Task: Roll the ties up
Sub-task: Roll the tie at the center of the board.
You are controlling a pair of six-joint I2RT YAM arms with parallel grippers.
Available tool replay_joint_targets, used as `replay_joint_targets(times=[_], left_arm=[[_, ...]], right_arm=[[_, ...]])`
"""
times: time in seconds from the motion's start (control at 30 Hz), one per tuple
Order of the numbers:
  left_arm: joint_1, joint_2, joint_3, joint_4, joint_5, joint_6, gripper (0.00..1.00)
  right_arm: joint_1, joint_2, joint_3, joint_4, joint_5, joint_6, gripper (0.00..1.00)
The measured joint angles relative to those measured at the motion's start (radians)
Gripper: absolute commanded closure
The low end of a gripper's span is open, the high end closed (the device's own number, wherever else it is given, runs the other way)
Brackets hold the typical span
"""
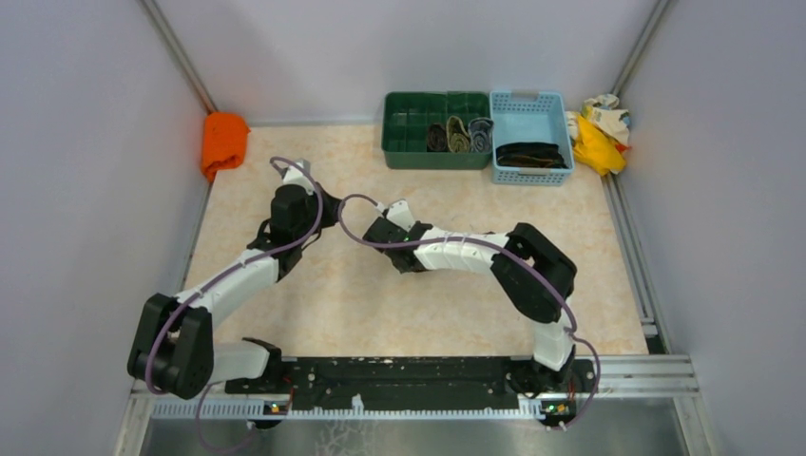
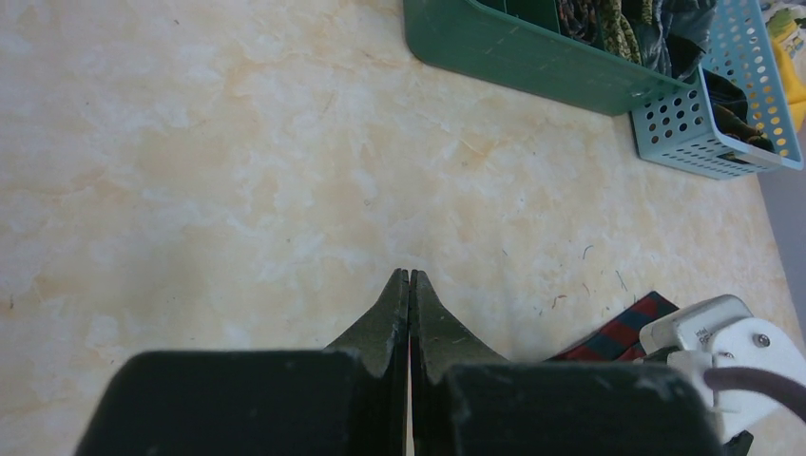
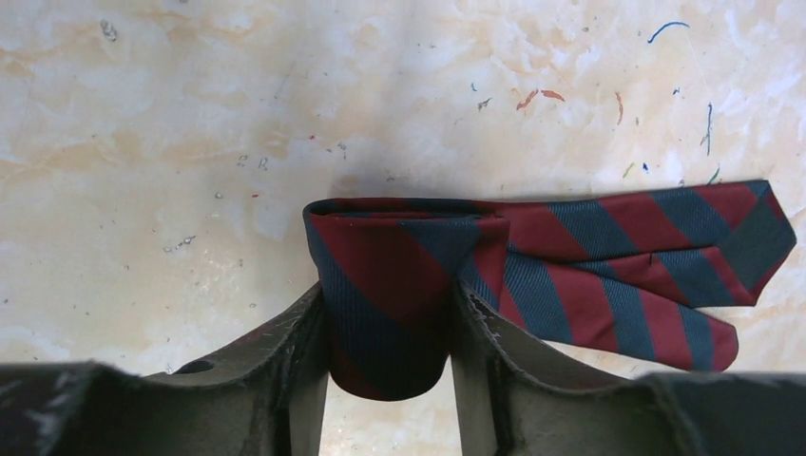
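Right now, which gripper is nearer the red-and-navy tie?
Right. The right gripper is clamped around the rolled part of the red-and-navy tie; the left gripper, shut and empty, points at the table beside it.

Top cam overhead; wrist cams close over table (image 1: 380,304).

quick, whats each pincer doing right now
left pincer: closed, holding nothing
right pincer: closed on the rolled end of the red and navy tie
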Motion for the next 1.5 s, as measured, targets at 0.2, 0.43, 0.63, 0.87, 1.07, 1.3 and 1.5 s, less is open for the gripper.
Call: replay_joint_targets(times=[0.2,0.43,0.63,0.87,1.07,1.3,1.5], left_arm=[[0.000,0.011,0.028,-0.013,-0.003,0.009,1.00],[0.003,0.077,0.111,0.004,0.020,0.011,1.00],[0.005,0.137,0.112,0.027,0.136,0.012,1.00],[0.005,0.177,0.114,0.064,0.288,0.019,1.00],[-0.004,0.221,0.114,0.087,0.381,0.018,1.00],[-0.064,0.252,0.109,0.092,0.412,0.019,1.00],[-0.187,0.327,0.109,0.072,0.395,0.037,1.00]], right_arm=[[-0.066,-0.061,-0.056,0.074,-0.135,0.003,0.65],[-0.120,-0.158,-0.187,0.259,-0.351,0.075,0.68],[-0.154,-0.230,-0.387,0.566,-0.628,0.214,0.69],[-0.172,-0.230,-0.517,0.808,-0.815,0.326,0.69],[-0.177,-0.243,-0.595,0.917,-0.859,0.381,0.69],[-0.193,-0.268,-0.705,1.047,-0.889,0.444,0.71],[-0.195,-0.300,-0.755,1.074,-0.892,0.464,0.67]])
